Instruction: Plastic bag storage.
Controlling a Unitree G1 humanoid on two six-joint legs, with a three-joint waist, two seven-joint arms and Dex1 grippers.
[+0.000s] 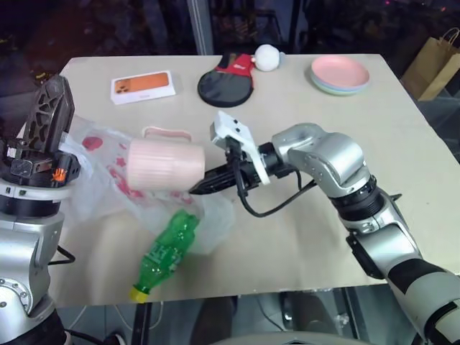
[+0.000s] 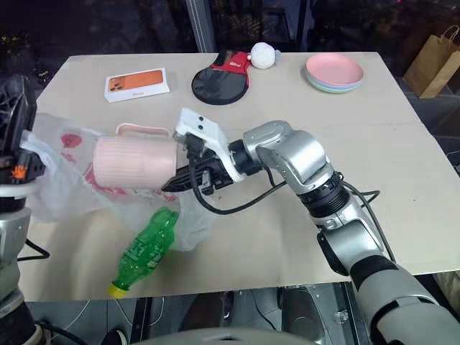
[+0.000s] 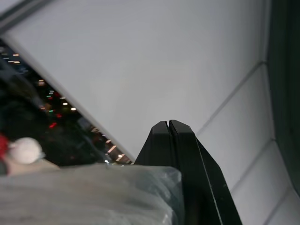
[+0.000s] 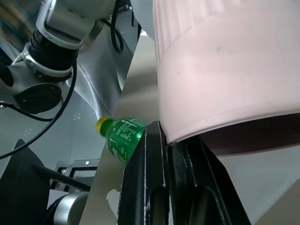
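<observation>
Large thin translucent white plastic bag with red print (image 1: 108,172) spread crumpled over the left part of the beige tabletop (image 1: 302,237), one end lifted off the surface and pinched in the left end effector (image 3: 168,123), fingers pressed together on the film near the tabletop's left edge. Ribbed pale pink plastic mug (image 1: 165,164) held on its side above the bag, handle toward the far edge, open mouth facing right. Right end effector (image 2: 172,184) clamped on the mug's rim at that mouth, black fingers (image 4: 150,173) closed with one on each side of the wall, as seen close up in the right wrist view. Green plastic bottle with a yellow cap (image 1: 164,253) lying on its side just in front of the mug, upper part resting on the bag's lower corner, cap pointing toward the near edge.

Farther back on the tabletop, well apart from the bag: orange and white phone box (image 1: 141,87) lying flat at the left, black table-tennis paddle with a red handle (image 1: 226,83) near the middle, small white ball-like thing (image 1: 267,57) touching the paddle's handle end, stack of shallow pastel plates with a pink one on top (image 1: 340,74) at the right. Brown paper bag with handles (image 1: 433,66) standing on the floor beyond the far right corner.
</observation>
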